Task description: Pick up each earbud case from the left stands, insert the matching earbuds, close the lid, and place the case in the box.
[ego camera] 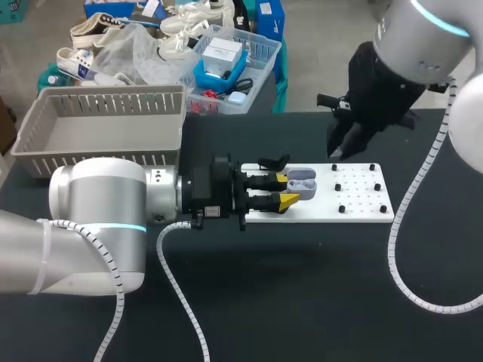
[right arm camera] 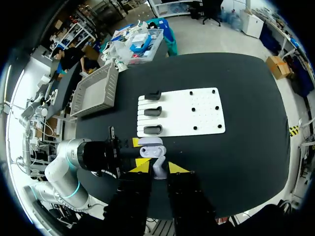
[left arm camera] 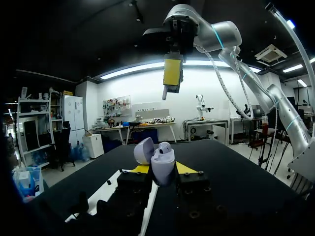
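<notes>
insert step: your left gripper (left arm camera: 162, 169) pinches the open case (ego camera: 301, 179); right gripper (right arm camera: 160, 167), above and to the right of the case, pinches an earbud (right arm camera: 158, 172). next, bring it left over the case, then lower it into the free slot.

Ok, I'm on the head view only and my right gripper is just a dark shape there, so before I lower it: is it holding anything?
Observer: Yes. The right wrist view shows the right gripper shut on a white earbud.
Operator: Is it lined up with the case?
Observer: Not yet. In that same view the open case, clamped in the left gripper, lies just ahead of the earbud and apart from it.
Operator: Is any bud in the case already?
Observer: The left wrist view shows one seated earbud in the case, with the lid tilted back.
</notes>
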You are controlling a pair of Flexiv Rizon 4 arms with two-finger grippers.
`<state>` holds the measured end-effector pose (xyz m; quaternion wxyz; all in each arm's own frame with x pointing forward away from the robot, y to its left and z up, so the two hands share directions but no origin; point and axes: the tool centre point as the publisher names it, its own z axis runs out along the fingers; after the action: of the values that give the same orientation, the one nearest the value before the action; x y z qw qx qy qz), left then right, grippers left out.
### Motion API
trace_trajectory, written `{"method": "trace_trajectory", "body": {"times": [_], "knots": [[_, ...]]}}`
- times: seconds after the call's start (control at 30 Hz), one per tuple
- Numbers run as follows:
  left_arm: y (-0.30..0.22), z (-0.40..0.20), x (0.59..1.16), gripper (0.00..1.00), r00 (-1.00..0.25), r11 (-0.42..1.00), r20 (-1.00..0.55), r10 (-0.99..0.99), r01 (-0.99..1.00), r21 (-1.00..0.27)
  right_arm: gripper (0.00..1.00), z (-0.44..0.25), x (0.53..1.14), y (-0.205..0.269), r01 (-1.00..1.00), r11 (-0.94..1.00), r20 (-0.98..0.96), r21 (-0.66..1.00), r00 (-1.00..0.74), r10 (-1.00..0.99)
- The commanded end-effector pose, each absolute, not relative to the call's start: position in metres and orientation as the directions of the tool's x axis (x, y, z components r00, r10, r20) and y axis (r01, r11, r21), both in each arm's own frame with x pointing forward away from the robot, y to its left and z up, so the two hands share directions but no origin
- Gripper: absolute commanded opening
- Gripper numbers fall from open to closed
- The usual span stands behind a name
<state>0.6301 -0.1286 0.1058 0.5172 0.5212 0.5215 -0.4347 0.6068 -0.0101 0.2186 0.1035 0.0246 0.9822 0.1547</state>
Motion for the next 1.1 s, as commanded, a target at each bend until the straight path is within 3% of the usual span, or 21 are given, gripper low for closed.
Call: {"method": "trace_trajectory", "body": {"times": [0.03,0.4,1.1], "knots": [[-0.129,0.105,0.629,0.0,0.079,0.084,-0.992,0.094,0.993,0.087,0.0,0.212,0.617,0.002,-0.065,0.92,-0.004,0.387,-0.998,-0.069],[-0.129,0.105,0.629,0.0,0.079,0.084,-0.992,0.094,0.993,0.087,0.0,0.196,0.613,0.027,-0.098,0.914,0.068,0.393,-0.989,-0.135],[-0.129,0.105,0.629,0.0,0.079,0.084,-0.992,0.094,0.993,0.087,0.0,0.195,0.61,0.028,-0.095,0.921,0.064,0.377,-0.99,-0.129]]}}
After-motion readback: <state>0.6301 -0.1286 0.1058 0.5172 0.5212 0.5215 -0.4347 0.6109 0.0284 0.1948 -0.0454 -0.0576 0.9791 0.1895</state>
